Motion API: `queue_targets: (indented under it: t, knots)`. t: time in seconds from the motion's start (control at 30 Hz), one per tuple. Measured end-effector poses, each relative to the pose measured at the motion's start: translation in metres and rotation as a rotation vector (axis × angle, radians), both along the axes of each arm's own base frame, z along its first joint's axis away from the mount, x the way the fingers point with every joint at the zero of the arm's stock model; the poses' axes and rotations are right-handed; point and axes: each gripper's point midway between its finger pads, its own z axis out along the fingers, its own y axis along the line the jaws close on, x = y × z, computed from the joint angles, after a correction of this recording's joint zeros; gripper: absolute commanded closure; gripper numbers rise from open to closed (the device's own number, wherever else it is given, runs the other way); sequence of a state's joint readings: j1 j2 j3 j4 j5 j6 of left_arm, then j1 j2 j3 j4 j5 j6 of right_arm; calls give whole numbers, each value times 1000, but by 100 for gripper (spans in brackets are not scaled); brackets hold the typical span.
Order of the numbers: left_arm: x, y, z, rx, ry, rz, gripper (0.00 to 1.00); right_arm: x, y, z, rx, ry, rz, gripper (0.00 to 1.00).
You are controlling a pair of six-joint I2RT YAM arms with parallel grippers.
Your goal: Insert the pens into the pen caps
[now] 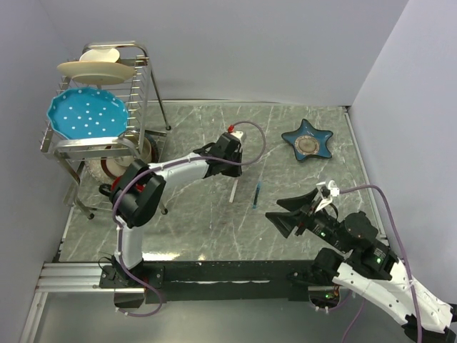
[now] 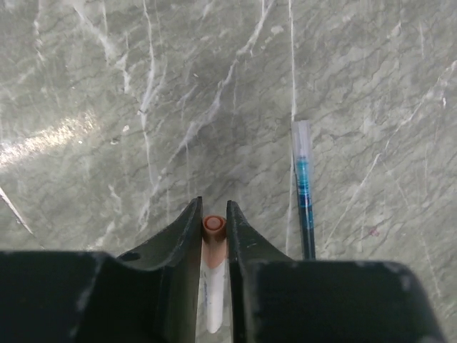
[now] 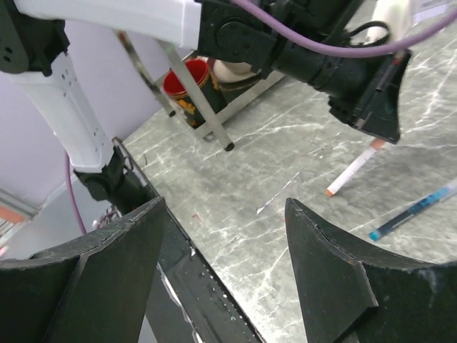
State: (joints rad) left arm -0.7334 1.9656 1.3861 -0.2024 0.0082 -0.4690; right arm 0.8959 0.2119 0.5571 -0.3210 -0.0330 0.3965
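Left of the blue star-shaped dish (image 1: 308,139), over the middle of the counter (image 1: 200,236), reaches out with the left gripper (image 2: 213,207) and clamps its fingers (image 2: 187,239) on a white-barrelled pen (image 1: 233,191). Shows, in the left wrist view, the white barrel pinched between the 2 fingers and a red end at their tips. Shows, in the right wrist view, the same pen slanting away from those fingers toward the arm bases, orange-red end outermost. Cannot tell whether that end touches the counter.

Leaves the blue pen (image 1: 255,194) flat on the counter, also left of the star dish and nearer the bases than the dish. Sets it just beside the white pen, roughly parallel and not touching.

Holds the right gripper (image 3: 223,206) nearer the bases than the star dish, above the counter, with its 2 black fingers (image 3: 335,271) spread wide and empty. Points those fingers toward the 2 pens.

Far left of the star dish, has a wire dish rack (image 1: 143,93) standing with a blue plate (image 1: 87,114) and a cream plate (image 1: 96,69) on it.
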Motion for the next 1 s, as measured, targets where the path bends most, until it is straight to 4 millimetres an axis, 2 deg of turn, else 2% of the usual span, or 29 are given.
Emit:
queue_targets:
  t: [0.13, 0.33, 0.37, 0.43, 0.53, 0.67, 0.77, 0.87, 0.93, 1.0]
  knots:
    - [3, 3, -1, -20, 15, 7, 62, 4, -12, 4, -19, 15, -63, 26]
    - [0, 22, -15, -21, 58, 39, 50, 15, -35, 11, -18, 84, -205, 25]
    - [-1, 25, -13, -21, 64, 43, 29, 16, -36, 8, -22, 94, -213, 25]
    - [0, 27, 1, -39, 47, 36, 19, 20, -37, 0, -45, 125, -240, 25]
    - [-11, 31, 45, -119, -9, 22, 1, 37, -45, -24, -148, 232, -369, 26]
    - [-40, 45, 117, -239, -125, -15, 1, 64, -53, -46, -295, 358, -554, 24]
    - [-58, 55, 161, -306, -214, -49, 1, 90, -66, -61, -392, 444, -700, 24]
    - [-66, 63, 180, -319, -254, -56, 0, 116, -95, -79, -461, 539, -861, 25]
    - [-69, 67, 179, -306, -248, -48, 1, 128, -122, -94, -484, 614, -977, 27]
    - [-74, 72, 168, -280, -218, -43, 1, 137, -151, -107, -476, 697, -1077, 27]
